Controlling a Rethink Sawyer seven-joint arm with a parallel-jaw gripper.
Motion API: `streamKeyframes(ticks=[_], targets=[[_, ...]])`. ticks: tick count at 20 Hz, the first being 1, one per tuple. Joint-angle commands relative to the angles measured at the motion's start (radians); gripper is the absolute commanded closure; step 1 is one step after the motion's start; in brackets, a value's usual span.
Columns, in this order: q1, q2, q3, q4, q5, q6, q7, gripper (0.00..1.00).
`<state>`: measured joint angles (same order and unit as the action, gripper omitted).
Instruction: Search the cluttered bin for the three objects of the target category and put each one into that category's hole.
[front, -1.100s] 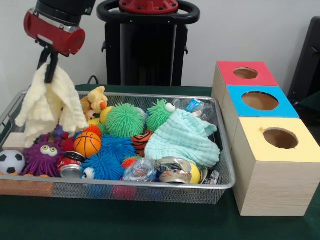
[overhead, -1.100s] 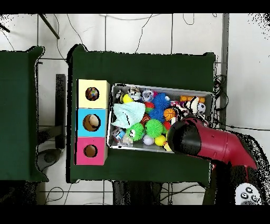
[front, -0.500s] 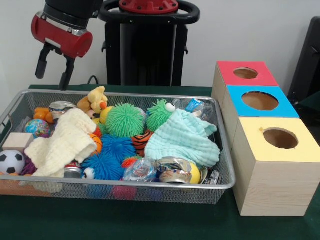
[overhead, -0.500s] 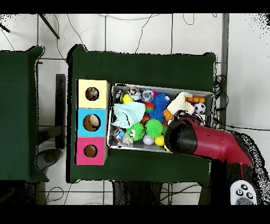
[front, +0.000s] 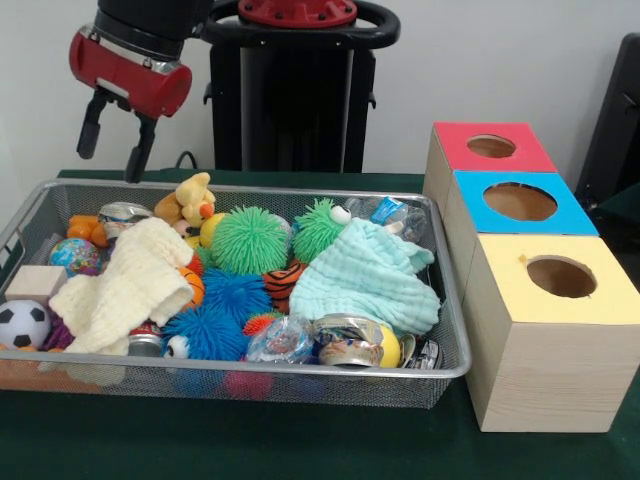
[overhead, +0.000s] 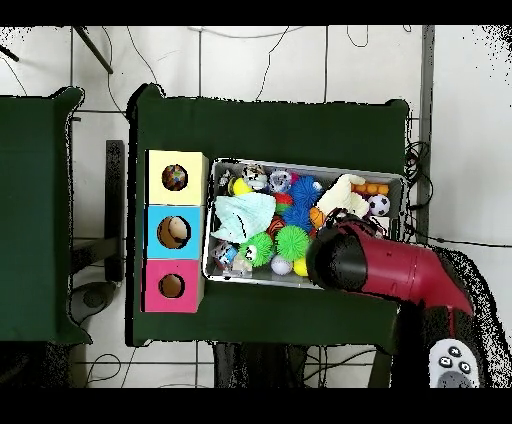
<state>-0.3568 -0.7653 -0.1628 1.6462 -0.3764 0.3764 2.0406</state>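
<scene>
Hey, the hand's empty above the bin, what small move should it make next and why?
Probably move the open hand right, over the green spiky ball, and leave the cream knitted cloth. It lies over the toys at that end of the wire mesh bin, hiding what is beneath.

green tablecloth (front: 300, 440) under everything; black chair back (front: 615, 120) right of the boxes; loose cables (overhead: 260, 45) on the tiled floor (overhead: 470, 130)
</scene>
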Motion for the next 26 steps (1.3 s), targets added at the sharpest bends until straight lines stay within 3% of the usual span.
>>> streamKeyframes(ticks=[1,9,19,26], targets=[[0.118,0.062,-0.028,-0.037,0.018,0.086,0.167,0.0],[0.222,0.097,-0.086,-0.117,0.112,0.237,0.205,0.0],[0.323,0.227,-0.189,-0.188,0.153,0.179,0.299,0.0],[0.435,0.34,-0.315,-0.24,0.195,0.154,0.393,0.0]])
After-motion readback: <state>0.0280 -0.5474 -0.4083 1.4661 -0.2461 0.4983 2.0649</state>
